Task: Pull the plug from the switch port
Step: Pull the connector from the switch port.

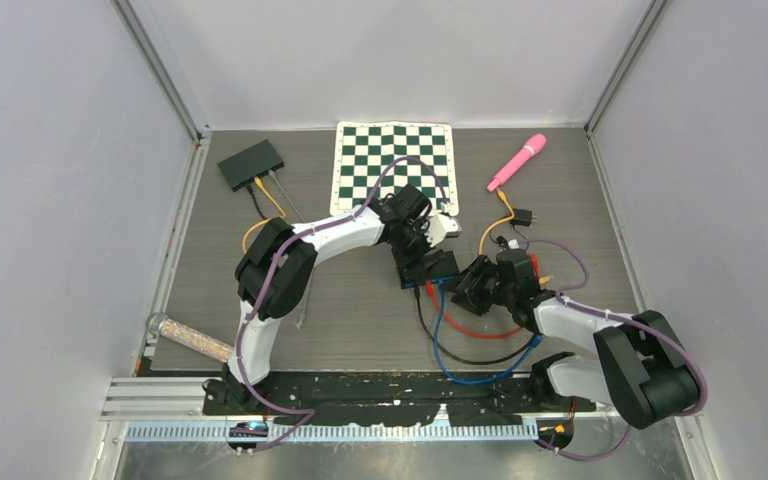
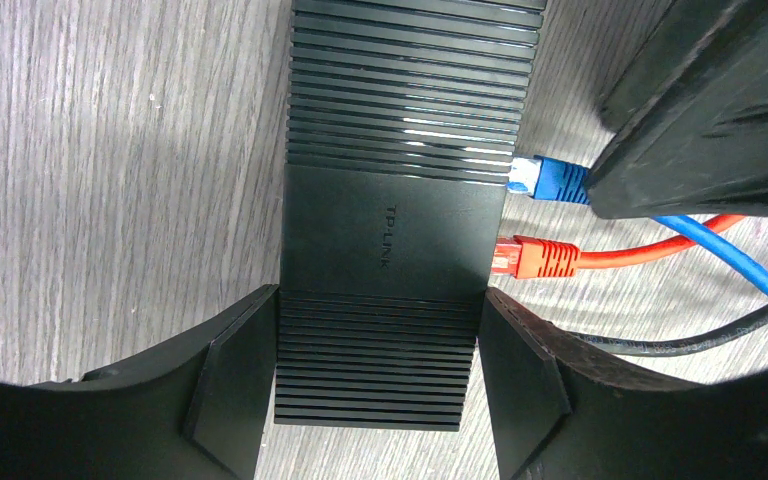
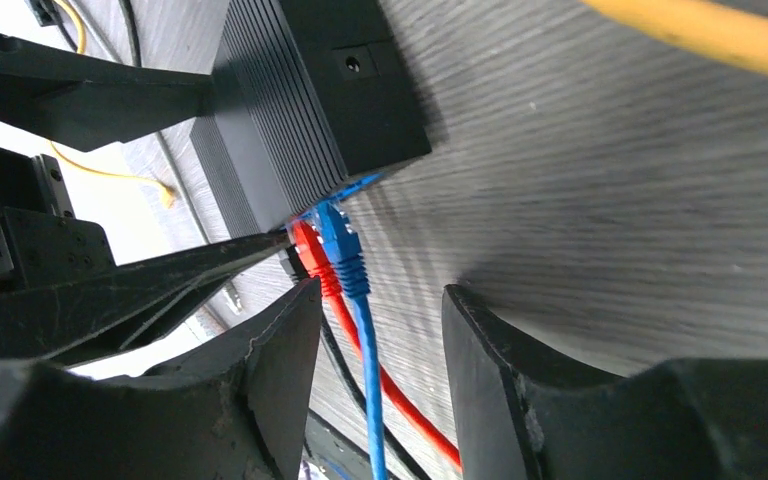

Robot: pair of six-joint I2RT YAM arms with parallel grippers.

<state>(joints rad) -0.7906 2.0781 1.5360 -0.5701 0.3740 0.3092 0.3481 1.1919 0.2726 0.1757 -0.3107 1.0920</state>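
Currently, the gripping step is judged to be in hand, since the plug has not yet been drawn out. The switch [image 1: 430, 268] is found near the middle of the table [image 1: 360, 320], just off the near edge of the chessboard [image 1: 393, 165]. It is clamped across its ribbed sides by the left gripper [image 2: 380, 315], whose fingers [image 2: 235, 370] are pressed against both flanks. The blue plug [image 2: 550, 180] is seated in a port on the side turned toward the near right corner, and the red plug [image 2: 535, 257] is seated just beside it. The right gripper [image 3: 380, 295] is set astride the blue cable [image 3: 370, 400] just behind its plug, with its jaws apart and no contact shown in the wrist view. Next, a full closing on the blue plug alone is called for, probably with the latch tab pressed. A straight pull away from the port is then needed while the switch is held down. The red plug should be left undisturbed.
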